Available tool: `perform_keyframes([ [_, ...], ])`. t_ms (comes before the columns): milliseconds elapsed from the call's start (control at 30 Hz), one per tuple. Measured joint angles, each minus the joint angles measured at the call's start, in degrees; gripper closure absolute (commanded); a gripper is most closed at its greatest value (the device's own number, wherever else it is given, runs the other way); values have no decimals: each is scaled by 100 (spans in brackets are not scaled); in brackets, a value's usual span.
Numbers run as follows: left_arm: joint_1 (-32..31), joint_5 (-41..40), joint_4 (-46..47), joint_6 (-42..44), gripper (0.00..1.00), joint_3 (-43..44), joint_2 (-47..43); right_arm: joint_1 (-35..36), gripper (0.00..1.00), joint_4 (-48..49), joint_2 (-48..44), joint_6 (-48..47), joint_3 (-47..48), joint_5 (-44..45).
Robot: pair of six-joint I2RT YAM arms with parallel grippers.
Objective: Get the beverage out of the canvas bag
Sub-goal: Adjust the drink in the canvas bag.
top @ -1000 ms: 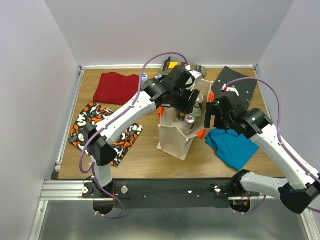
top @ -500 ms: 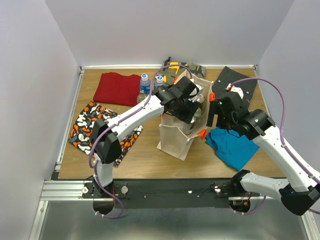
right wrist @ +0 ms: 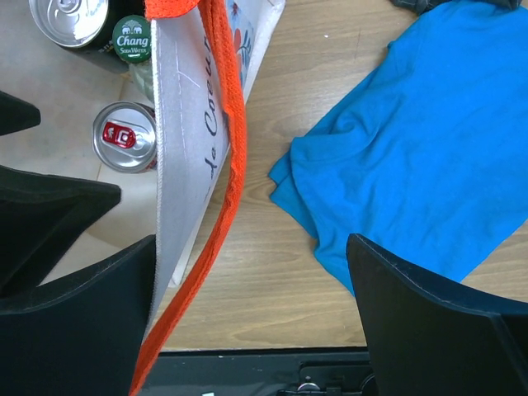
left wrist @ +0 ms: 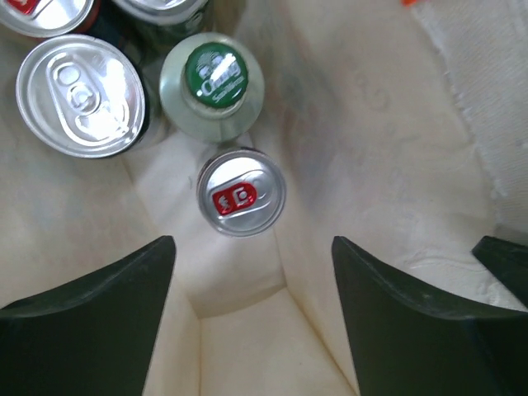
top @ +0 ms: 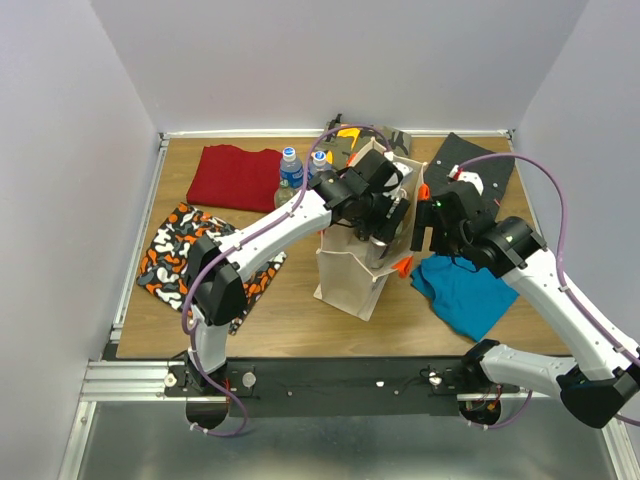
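The beige canvas bag (top: 350,275) stands upright mid-table, its orange handle (right wrist: 224,148) hanging over its right wall. My left gripper (top: 385,228) is open and empty inside the bag's mouth (left wrist: 252,256). Below it stand a small can with a red tab (left wrist: 241,192), a green-capped bottle (left wrist: 214,78) and a larger silver-topped can (left wrist: 81,95). My right gripper (top: 420,232) is open (right wrist: 252,247) at the bag's right edge, with the bag wall and handle between its fingers, close to the left finger (right wrist: 74,322). The red-tab can (right wrist: 124,136) also shows there.
A blue shirt (top: 462,290) lies right of the bag. A black cloth (top: 478,170) is at the back right, a red cloth (top: 235,177) at the back left and a patterned cloth (top: 180,255) at the left. Two water bottles (top: 291,166) stand left of the bag, towards the back.
My left gripper has moved down into the bag's mouth, uncovering more of the water bottles. The right arm has hardly moved.
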Motion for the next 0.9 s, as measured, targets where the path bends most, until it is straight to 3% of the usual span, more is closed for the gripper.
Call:
perform_keyframes([
  [167, -2, 114, 190, -52, 1, 2, 33, 0, 0, 11, 4, 0, 0, 0],
  [900, -2, 243, 334, -275, 2, 0, 581, 0, 0, 7, 258, 4, 92, 2],
])
